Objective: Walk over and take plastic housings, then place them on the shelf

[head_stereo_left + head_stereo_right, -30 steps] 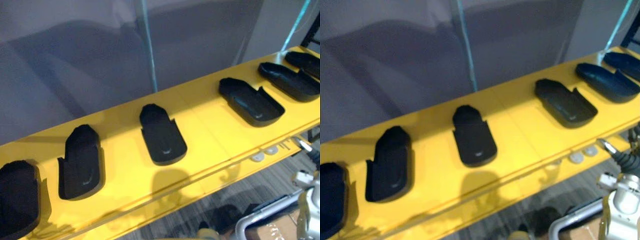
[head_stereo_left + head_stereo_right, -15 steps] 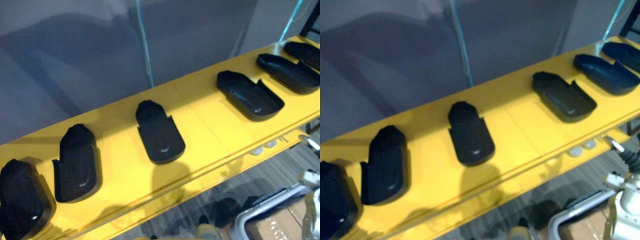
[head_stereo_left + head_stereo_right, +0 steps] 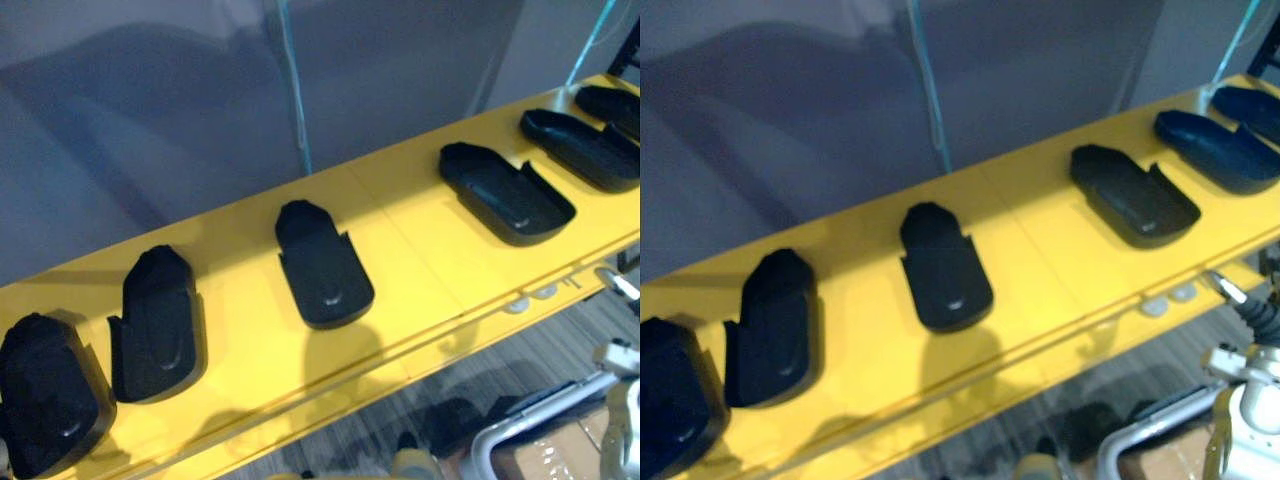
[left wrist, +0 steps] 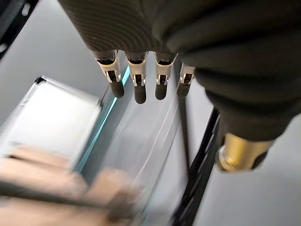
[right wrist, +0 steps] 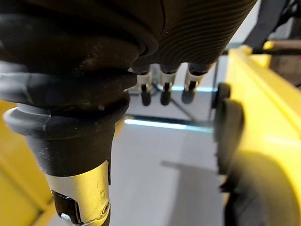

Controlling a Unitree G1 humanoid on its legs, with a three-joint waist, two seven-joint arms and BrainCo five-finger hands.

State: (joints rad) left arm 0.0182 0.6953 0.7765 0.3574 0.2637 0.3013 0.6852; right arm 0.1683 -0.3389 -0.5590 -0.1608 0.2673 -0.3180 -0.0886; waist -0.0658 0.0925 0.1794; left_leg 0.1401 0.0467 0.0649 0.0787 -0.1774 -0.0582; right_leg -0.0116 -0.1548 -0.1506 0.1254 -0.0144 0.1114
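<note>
Plastic housings (image 3: 323, 265) shelved, left robot hand (image 4: 160, 42), right robot hand (image 5: 164, 33) straight-fingered

Light falls from above, fairly bright and even on yellow shelf (image 3: 420, 230), with the brightest sheen near its front edge. The black housings (image 3: 325, 265) cast short soft shadows on it. The grey wall (image 3: 150, 120) behind the shelf is dimmer.

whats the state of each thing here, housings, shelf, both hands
housings: six lying in a row on the shelf, none held
shelf: yellow, carrying the housings
left hand: open, fingers straight, holding nothing
right hand: open, holding nothing
</note>
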